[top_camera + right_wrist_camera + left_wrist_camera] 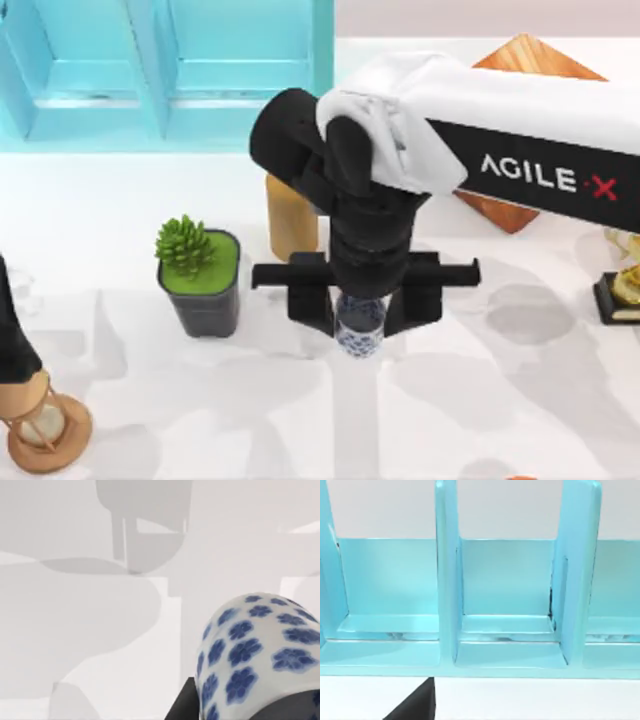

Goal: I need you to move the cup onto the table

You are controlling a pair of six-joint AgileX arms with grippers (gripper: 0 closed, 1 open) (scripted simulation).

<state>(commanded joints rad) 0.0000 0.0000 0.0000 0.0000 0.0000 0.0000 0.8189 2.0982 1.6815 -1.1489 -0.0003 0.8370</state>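
Observation:
The cup (360,326) is white with blue flowers, and it sits between the fingers of my right gripper (361,305) over the middle of the white table (480,400). That gripper points down and is shut on the cup. In the right wrist view the cup (255,655) is close up, with the table (75,630) and its shadows beyond. Whether the cup touches the table, I cannot tell. My left arm (12,330) is parked at the table's left edge.
A turquoise shelf unit (165,70) stands at the back left, also seen in the left wrist view (500,625). A tan wooden cylinder (290,220) and a potted plant (200,270) stand left of the cup. Hourglass (45,425) front left, wooden board (525,60) back right, gold trophy (625,285) right edge.

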